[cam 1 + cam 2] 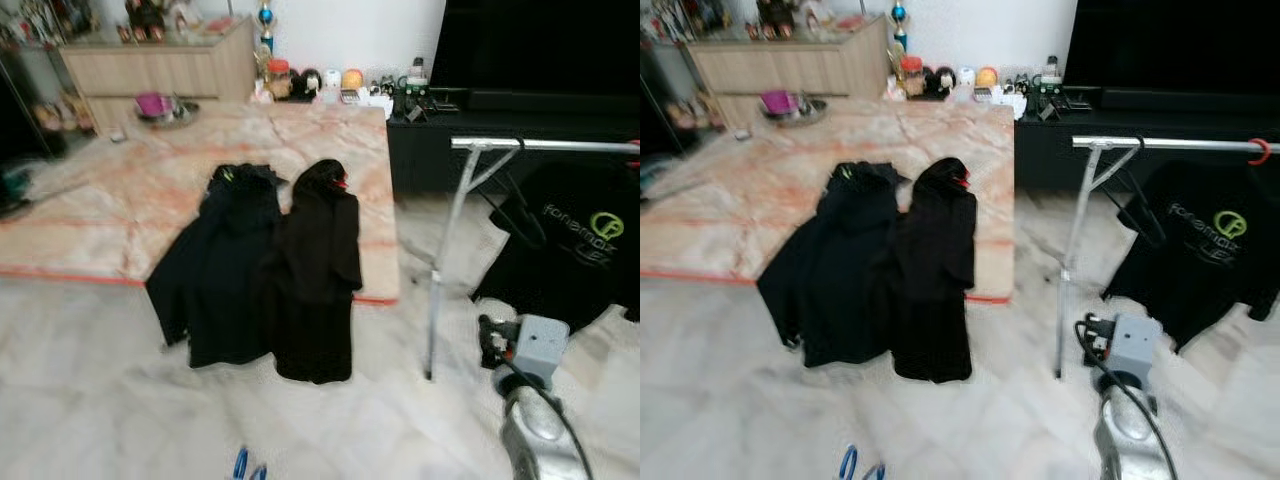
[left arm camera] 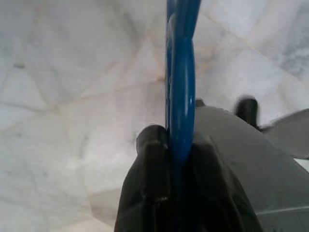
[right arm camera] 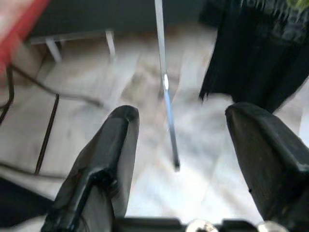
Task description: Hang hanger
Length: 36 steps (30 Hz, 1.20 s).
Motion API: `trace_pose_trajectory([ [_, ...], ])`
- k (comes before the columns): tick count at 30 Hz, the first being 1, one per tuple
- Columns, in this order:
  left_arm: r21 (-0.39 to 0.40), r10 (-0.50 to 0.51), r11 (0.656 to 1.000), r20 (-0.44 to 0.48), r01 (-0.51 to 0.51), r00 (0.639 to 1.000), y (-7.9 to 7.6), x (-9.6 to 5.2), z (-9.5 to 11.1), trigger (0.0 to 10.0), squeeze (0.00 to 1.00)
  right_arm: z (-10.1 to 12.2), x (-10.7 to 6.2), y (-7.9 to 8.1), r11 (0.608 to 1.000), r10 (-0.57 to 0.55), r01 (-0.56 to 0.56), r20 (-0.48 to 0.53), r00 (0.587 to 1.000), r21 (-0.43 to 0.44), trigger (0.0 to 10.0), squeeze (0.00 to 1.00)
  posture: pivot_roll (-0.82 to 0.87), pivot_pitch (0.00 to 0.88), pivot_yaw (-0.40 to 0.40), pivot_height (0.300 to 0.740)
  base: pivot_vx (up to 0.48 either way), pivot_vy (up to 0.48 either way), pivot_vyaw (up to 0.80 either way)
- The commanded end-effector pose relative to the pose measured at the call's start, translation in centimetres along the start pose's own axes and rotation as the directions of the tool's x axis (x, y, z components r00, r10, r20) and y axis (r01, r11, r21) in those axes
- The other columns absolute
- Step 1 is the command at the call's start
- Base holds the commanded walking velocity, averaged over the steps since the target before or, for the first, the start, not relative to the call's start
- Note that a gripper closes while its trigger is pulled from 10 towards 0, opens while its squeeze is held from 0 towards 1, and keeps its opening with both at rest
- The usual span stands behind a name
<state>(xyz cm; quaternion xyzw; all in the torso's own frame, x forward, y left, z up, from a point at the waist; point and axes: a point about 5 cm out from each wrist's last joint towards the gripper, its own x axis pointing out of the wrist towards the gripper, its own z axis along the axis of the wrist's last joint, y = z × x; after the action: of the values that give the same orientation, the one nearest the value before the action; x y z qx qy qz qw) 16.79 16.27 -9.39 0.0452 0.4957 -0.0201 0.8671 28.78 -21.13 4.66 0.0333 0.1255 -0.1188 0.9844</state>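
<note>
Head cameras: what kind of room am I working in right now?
Most likely a home living room. A large dark TV stands on a low black console, a wooden sideboard holds ornaments, and a metal clothes rack with a black T-shirt stands on the marble floor.

Two garments lie side by side on the table at eleven o'clock, hems over its near edge. The rack stands at two o'clock, a shirt apparently hanging from it.

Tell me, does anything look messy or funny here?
Yes. Two black garments lie spread flat, hanging off the edge of the marble-patterned platform, while a black T-shirt already hangs neatly on the silver clothes rail.
</note>
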Motion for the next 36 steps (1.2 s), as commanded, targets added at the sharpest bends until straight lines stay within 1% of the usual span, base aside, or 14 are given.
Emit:
trace_pose_trajectory([
  [1, 0.011, -0.003, 1.0, -0.061, 0.004, 0.998, -0.1, -0.2, -1.6, 10.0, 0.0, -2.3, -0.1, -1.5, 0.999, -0.035, 0.034, -0.08, 0.996, -0.015, 10.0, 0.0, 0.11, 0.095, 0.01, 0.74, 0.0, -0.48, 0.0],
  [6, 0.01, -0.003, 1.0, -0.06, 0.004, 0.998, -0.1, -0.2, -1.5, 10.0, 0.0, -6.5, -1.3, -2.3, 0.999, -0.046, 0.04, -0.244, 0.969, -0.029, 10.0, 0.0, 0.1, 0.091, 0.012, 0.74, 0.0, -0.48, 0.0],
  [8, 0.011, -0.003, 1.0, -0.059, 0.004, 0.998, -0.1, -0.2, -1.5, 10.0, 0.0, -9.5, -2.8, -2.3, 1.0, -0.018, 0.008, -0.361, 0.932, -0.028, 10.0, 0.0, 0.1, 0.089, 0.02, 0.74, 0.0, -0.48, 0.0],
  [9, 0.011, -0.003, 1.0, -0.059, 0.004, 0.998, -0.1, -0.2, -1.5, 10.0, 0.0, -9.5, -2.8, -2.3, 1.0, -0.018, 0.008, -0.361, 0.932, -0.028, 10.0, 0.0, 0.1, 0.089, 0.02, 0.74, 0.0, -0.48, 0.0],
  [10, 0.012, -0.003, 1.0, -0.059, 0.004, 0.998, -0.1, -0.2, -1.5, 10.0, 0.0, -11.0, -3.8, -2.5, 0.999, -0.024, 0.003, -0.427, 0.904, -0.049, 10.0, 0.0, 0.1, 0.088, 0.022, 0.74, 0.0, -0.48, 0.0],
  [12, 0.012, -0.003, 1.0, -0.059, 0.004, 0.998, -0.1, -0.2, -1.4, 10.0, 0.0, -12.1, -4.5, -2.8, 0.999, -0.027, 0.007, -0.47, 0.882, -0.044, 10.0, 0.0, 0.1, 0.088, 0.022, 0.74, 0.0, -0.48, 0.0],
  [13, 0.015, -0.002, 1.0, -0.058, 0.003, 0.998, 0.0, -0.2, -1.4, 10.0, 0.0, -13.2, -5.5, -3.3, 0.998, -0.052, 0.023, -0.523, 0.851, -0.062, 10.0, 0.0, 0.09, 0.086, 0.023, 0.74, 0.0, -0.48, 0.0],
  [14, 0.015, -0.002, 1.0, -0.058, 0.003, 0.998, 0.0, -0.2, -1.4, 10.0, 0.0, -13.2, -5.5, -3.3, 0.998, -0.052, 0.023, -0.523, 0.851, -0.062, 10.0, 0.0, 0.09, 0.086, 0.023, 0.74, 0.0, -0.48, 0.0],
  [15, 0.018, 0.002, 1.0, -0.058, -0.001, 0.998, 0.0, -0.2, -1.4, 10.0, 0.0, -14.5, -6.7, -4.1, 0.994, -0.095, 0.044, -0.579, 0.81, -0.101, 10.0, 0.0, 0.09, 0.087, 0.023, 0.74, 0.0, -0.48, 0.0],
  [16, 0.019, 0.003, 1.0, -0.058, -0.002, 0.998, 0.0, -0.2, -1.4, 10.0, 0.0, -14.9, -7.2, -4.3, 0.992, -0.111, 0.05, -0.598, 0.794, -0.117, 10.0, 0.0, 0.09, 0.087, 0.023, 0.74, 0.0, -0.48, 0.0],
  [18, 0.022, 0.005, 1.0, -0.058, -0.003, 0.998, 0.0, -0.2, -1.4, 10.0, 0.0, -15.9, -8.4, -4.5, 0.99, -0.142, 0.105, -0.63, 0.763, -0.095, 10.0, 0.0, 0.09, 0.087, 0.025, 0.74, 0.0, -0.441, 0.0],
  [21, 0.018, 0.016, 1.0, -0.063, -0.015, 0.998, 0.0, -0.2, -1.5, 10.0, 0.0, -16.4, -8.8, -3.4, 0.995, -0.095, 0.09, -0.632, 0.769, -0.04, 10.0, 0.0, 0.09, 0.087, 0.029, 0.74, 0.0, 0.0, 0.0],
  [27, 0.022, 0.015, 1.0, -0.063, -0.013, 0.998, 0.0, -0.2, -1.5, 10.0, 0.0, -16.8, -9.1, -2.1, 1.0, -0.023, 0.004, -0.657, 0.754, -0.03, 10.0, 0.0, 0.09, 0.081, 0.027, 0.74, 0.0, 0.0, 0.0],
  [36, 0.025, 0.016, 1.0, -0.063, -0.014, 0.998, -0.1, -0.2, -1.5, 10.0, 0.0, -16.4, -8.5, -2.9, 0.998, -0.019, -0.025, -0.658, 0.753, -0.058, 10.0, 0.0, 0.08, 0.062, 0.029, 0.74, 0.0, 0.0, 0.0],
])
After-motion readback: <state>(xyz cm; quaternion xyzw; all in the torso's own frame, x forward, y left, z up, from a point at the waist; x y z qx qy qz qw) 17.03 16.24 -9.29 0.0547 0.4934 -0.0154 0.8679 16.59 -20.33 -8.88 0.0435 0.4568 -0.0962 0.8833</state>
